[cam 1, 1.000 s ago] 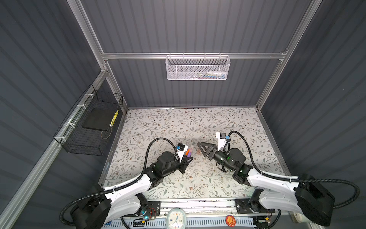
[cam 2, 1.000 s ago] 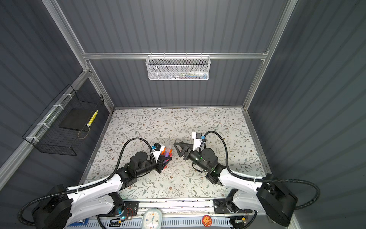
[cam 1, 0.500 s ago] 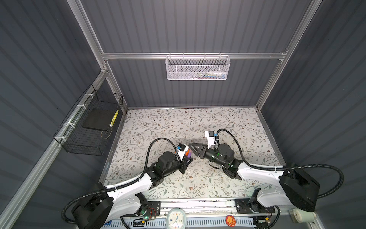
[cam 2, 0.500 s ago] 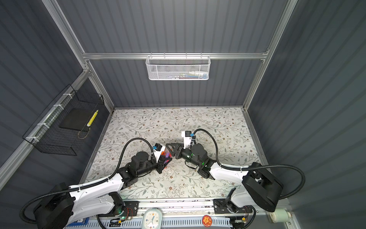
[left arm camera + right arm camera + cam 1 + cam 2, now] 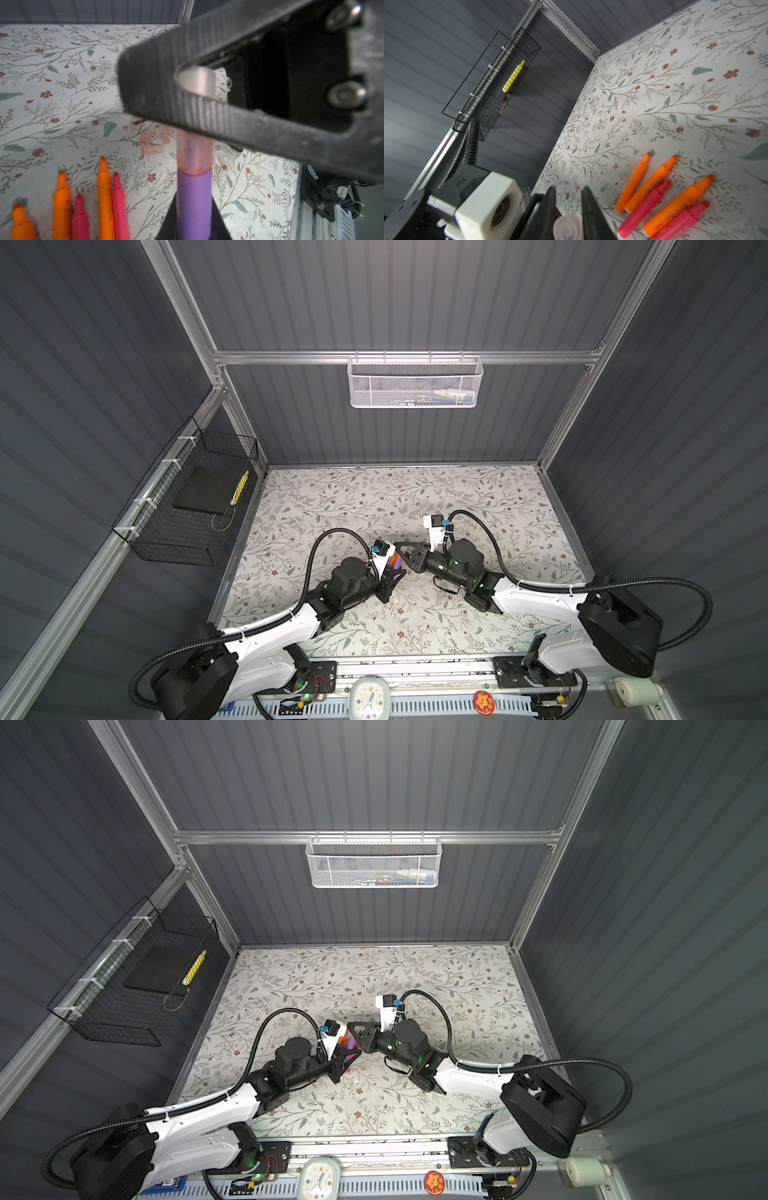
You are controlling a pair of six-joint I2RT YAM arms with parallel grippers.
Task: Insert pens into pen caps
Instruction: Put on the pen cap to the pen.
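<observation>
My left gripper (image 5: 195, 209) is shut on the purple pen (image 5: 194, 199), which points toward my right gripper (image 5: 569, 194). A translucent pinkish pen cap (image 5: 194, 151) sits over the pen's tip. The right gripper is shut on that pen cap (image 5: 568, 228), and one of its black fingers (image 5: 207, 116) crosses the left wrist view. In both top views the grippers (image 5: 395, 572) (image 5: 405, 556) meet at mid-table over the purple pen (image 5: 351, 1043). Several orange and pink-red pens (image 5: 660, 199) lie uncapped on the mat. Three loose pen caps (image 5: 152, 143) lie beyond them.
A black wire basket (image 5: 187, 506) holding a yellow marker hangs on the left wall. A white mesh basket (image 5: 415, 383) hangs on the back wall. The left wrist camera's white housing (image 5: 488, 203) sits close beside the right fingers. A metal rail (image 5: 415, 664) runs along the front edge.
My right gripper has shifted a little left toward the left gripper and its jaws have closed on the cap at the purple pen's tip. The left gripper has stayed shut on the pen.
</observation>
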